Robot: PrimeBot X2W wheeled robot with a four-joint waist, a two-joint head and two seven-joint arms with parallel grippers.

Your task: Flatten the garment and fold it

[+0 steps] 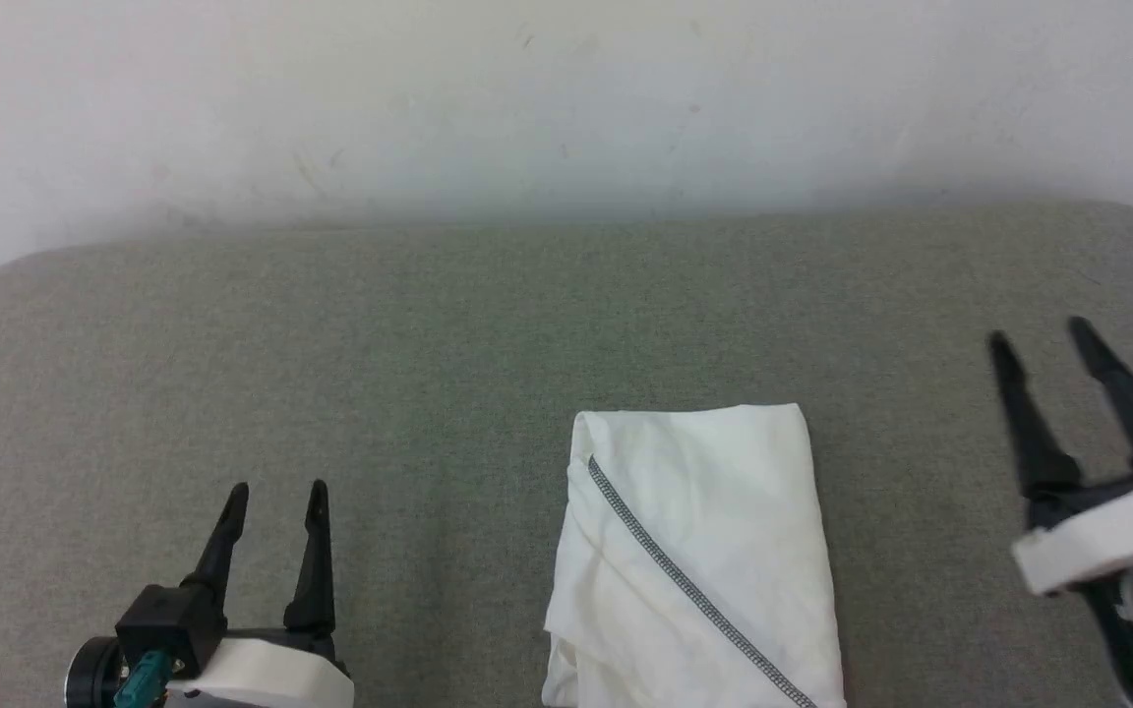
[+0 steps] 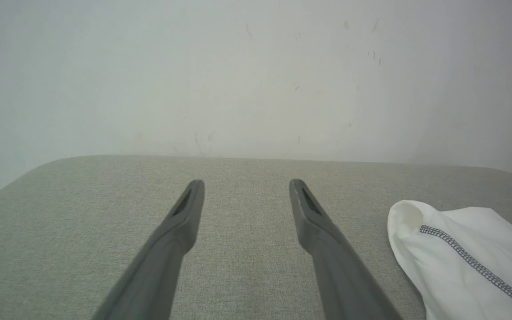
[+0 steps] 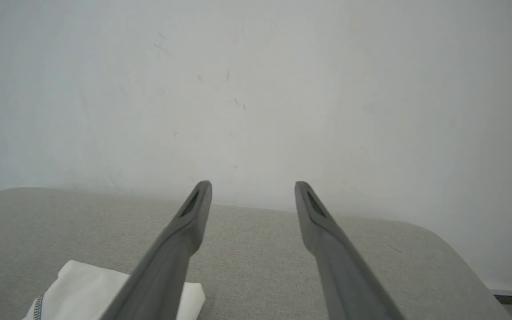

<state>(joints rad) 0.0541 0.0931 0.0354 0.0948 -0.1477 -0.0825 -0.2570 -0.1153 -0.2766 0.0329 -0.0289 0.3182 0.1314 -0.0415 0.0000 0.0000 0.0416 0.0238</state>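
Left gripper (image 1: 279, 487) sits low and close at the near-left corner, its two long dark fingers spread apart with nothing between them, tips over bare cloth. Over on the other side the right gripper (image 1: 1039, 331) shows further up the head view, fingers likewise parted and empty, leaning a little to the left. Between them, nearer the right one yet touching neither, lies the garment (image 1: 704, 531): a white thin-fabric top, doubled into a compact upright rectangle, with one grey stitched diagonal seam (image 1: 685, 585) running across its top face. It rests straight on the grey woven padded surface (image 1: 330, 344), in no bin or basket, with a plain white wall (image 1: 566, 98) behind. By my read the folding looks all but done. Now the risk: that fabric looks light, and the left edge shows loose overlapping layers, so a fingertip sweeping in low from either side could snag a flap and drag the stack open. Its near edge runs off the bottom of the head view, so whether that end is squared up I cannot tell.
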